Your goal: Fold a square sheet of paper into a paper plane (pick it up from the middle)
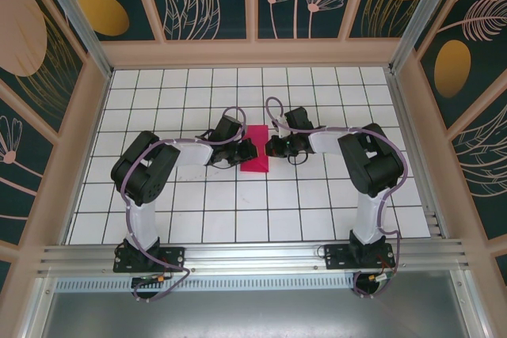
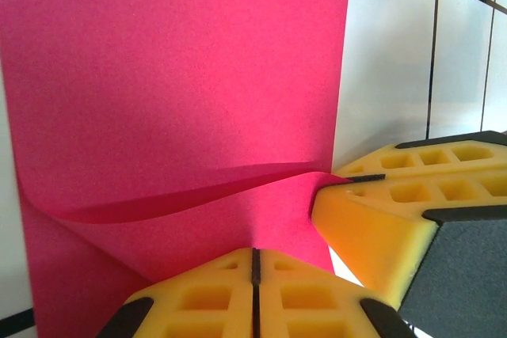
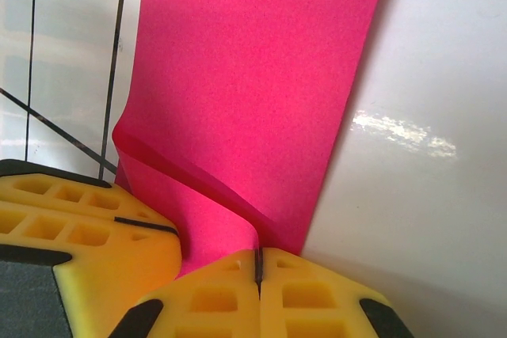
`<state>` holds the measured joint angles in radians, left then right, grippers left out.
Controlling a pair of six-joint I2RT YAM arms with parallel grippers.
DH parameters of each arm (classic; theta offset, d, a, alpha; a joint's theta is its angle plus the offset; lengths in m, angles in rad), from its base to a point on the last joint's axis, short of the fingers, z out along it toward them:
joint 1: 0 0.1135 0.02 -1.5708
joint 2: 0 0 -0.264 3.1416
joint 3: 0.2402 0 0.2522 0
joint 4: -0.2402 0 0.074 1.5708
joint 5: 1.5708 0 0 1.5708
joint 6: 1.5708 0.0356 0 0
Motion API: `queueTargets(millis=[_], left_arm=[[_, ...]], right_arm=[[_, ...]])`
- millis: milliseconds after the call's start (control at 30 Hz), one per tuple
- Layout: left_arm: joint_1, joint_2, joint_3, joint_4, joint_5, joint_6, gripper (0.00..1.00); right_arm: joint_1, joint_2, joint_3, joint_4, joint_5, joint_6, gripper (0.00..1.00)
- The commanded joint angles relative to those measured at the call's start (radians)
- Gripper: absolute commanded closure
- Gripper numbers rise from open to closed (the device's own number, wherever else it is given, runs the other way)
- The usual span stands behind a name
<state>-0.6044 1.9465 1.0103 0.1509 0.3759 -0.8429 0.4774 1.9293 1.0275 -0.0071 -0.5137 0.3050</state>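
Observation:
The square sheet of paper (image 1: 256,156) is magenta-pink and lies folded into a narrow upright shape at the middle of the white grid table. My left gripper (image 1: 247,150) meets it from the left and my right gripper (image 1: 272,146) from the right. In the left wrist view the sheet (image 2: 182,77) shows a lifted, curling flap, and my left gripper (image 2: 255,255) is slightly open with paper running into its seam. The right gripper's fingers (image 2: 372,219) touch the flap's corner. In the right wrist view my right gripper (image 3: 257,255) is shut on the curled flap of the sheet (image 3: 253,77), with the left gripper's fingers (image 3: 87,235) alongside.
The table (image 1: 198,211) is walled by wooden frames on the left, right and far sides. A metal rail (image 1: 253,257) carrying both arm bases runs along the near edge. Both arms reach inward, their elbows out to the sides.

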Motion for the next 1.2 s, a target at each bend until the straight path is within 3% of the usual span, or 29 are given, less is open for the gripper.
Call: queueTargets(millis=[0, 267, 400, 500, 733, 933, 1167], left_arm=[[-0.006, 0.02, -0.008, -0.039, -0.029, 0.004, 0.9], [-0.005, 0.021, -0.025, -0.058, -0.054, -0.007, 0.9], [-0.005, 0.025, -0.032, -0.066, -0.068, -0.013, 0.9], [-0.005, 0.026, -0.032, -0.075, -0.079, -0.015, 0.9], [-0.005, 0.025, -0.056, -0.076, -0.091, -0.021, 0.9], [-0.006, 0.025, -0.062, -0.074, -0.101, -0.029, 0.91], [-0.005, 0.027, -0.067, -0.066, -0.101, -0.038, 0.91]], right_arm=[[-0.009, 0.056, -0.001, -0.05, 0.06, 0.0, 0.94], [-0.011, -0.002, 0.023, -0.049, 0.024, 0.028, 0.85], [-0.017, -0.076, 0.02, -0.051, 0.033, 0.054, 0.74], [-0.017, -0.125, -0.005, -0.062, 0.061, 0.06, 0.72], [0.001, -0.184, -0.063, -0.078, 0.009, 0.071, 0.79], [0.039, -0.147, -0.062, -0.073, -0.041, 0.074, 0.88], [0.064, -0.096, -0.033, -0.085, -0.057, 0.069, 0.91]])
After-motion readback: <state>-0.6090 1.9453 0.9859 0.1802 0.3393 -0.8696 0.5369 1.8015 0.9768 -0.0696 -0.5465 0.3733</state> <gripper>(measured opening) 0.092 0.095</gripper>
